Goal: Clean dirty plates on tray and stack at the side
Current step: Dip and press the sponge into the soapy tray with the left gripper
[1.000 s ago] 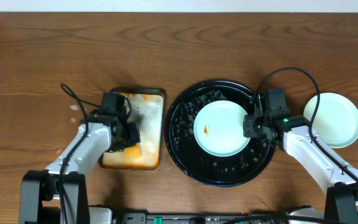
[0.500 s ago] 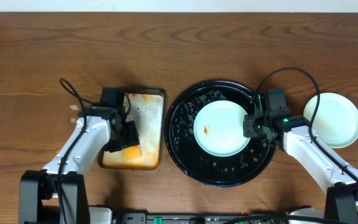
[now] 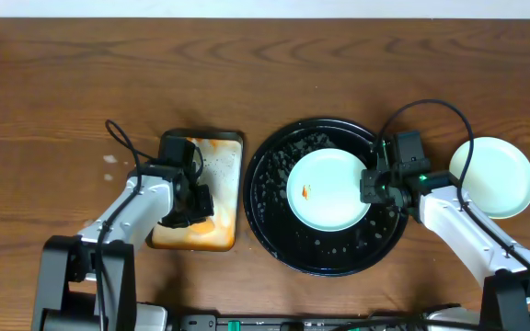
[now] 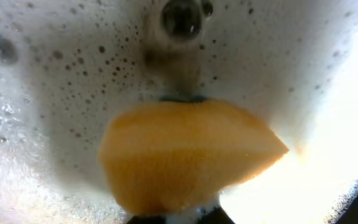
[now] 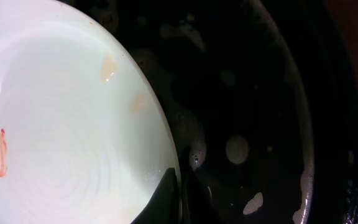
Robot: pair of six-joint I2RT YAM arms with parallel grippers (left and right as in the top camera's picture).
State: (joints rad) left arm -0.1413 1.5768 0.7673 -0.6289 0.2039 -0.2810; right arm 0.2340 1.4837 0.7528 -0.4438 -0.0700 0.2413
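A pale mint-blue plate with an orange smear lies on the round black tray. My right gripper is shut on the plate's right rim. The right wrist view shows a finger pinching the plate at its edge, over the wet tray. Another pale plate rests on the bare wood at the right. I see no pale yellow plate. My left gripper is shut on an orange sponge, pressed into foam.
A smaller rectangular orange-stained tray with soapy foam sits left of the black tray, under my left gripper. Bare wood-grain tabletop lies at the back and on both sides. Cables loop from both arms.
My left gripper has shifted with the sponge, first back, then towards the front and slightly right inside the rectangular tray. The right arm and the plate have not moved.
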